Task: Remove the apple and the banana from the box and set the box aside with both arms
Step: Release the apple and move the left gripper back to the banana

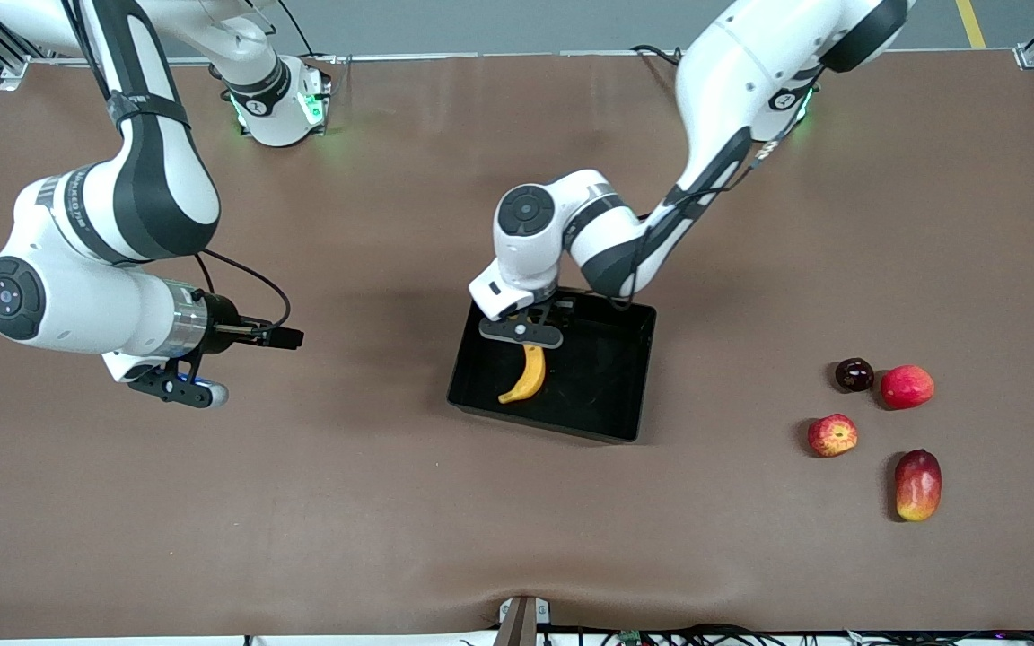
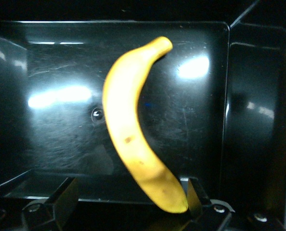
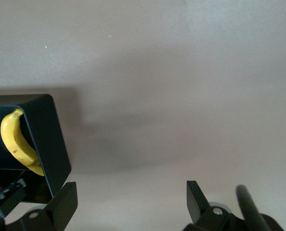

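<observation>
Banana (image 1: pixel 524 375) lies alone in the box (image 1: pixel 607 422), while the apple (image 1: pixel 832 435) already sits out on the tabletop (image 1: pixel 391 502) toward the left arm's end, so one fruit of the two seems left to lift out. Going across the front view: the right gripper (image 1: pixel 178 391) hangs released over bare tabletop toward the right arm's end, well apart from the box; that arm waits, probably until the box must be moved by both arms. At mid-table the left gripper (image 1: pixel 522 331) hovers low over the banana's upper end, its jaws spread and holding nothing; in the left wrist view the banana (image 2: pixel 136 130) runs between the two fingers (image 2: pixel 61 199), which suggests it is lined up for a grasp. Toward the left arm's end lie four loose fruits: a dark plum (image 1: pixel 854 374), a pinkish-red fruit (image 1: pixel 906 387) just beside it, the apple nearer the camera, and a mango-like fruit (image 1: pixel 918 484) nearest of all. Counted: one banana, one apple, one box, two arms, three other fruits.
</observation>
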Available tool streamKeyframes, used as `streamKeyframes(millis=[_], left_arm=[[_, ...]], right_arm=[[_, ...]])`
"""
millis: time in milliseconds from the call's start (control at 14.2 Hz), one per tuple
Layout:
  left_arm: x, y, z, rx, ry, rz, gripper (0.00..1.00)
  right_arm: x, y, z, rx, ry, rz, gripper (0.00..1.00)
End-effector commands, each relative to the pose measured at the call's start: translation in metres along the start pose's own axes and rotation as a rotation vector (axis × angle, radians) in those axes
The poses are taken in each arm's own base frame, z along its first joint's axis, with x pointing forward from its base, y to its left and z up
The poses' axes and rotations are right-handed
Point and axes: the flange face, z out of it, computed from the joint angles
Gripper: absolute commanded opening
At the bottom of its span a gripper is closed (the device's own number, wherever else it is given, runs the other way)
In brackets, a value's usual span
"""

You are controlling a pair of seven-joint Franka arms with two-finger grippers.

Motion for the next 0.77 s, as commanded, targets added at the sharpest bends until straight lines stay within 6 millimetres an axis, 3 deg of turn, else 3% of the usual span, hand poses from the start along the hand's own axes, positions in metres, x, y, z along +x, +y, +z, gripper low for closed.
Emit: streamKeyframes(millis=[0,352,703], left_arm=[[0.010,0.006,0.012,-0.009,0.039,0.002,1.00],[0.018,-0.001,0.034,-0.052,0.065,-0.027,1.00],[0.027,-0.015,0.047,-0.049,0.077,-0.063,1.00]], right_arm=[[-0.005,-0.002,0.002,-0.003,0.004,0.014,1.00],[-0.008,-0.009,0.010,-0.010,-0.002,0.010,1.00],[-0.020,-0.036,0.029,-0.018,0.012,0.046,1.00]])
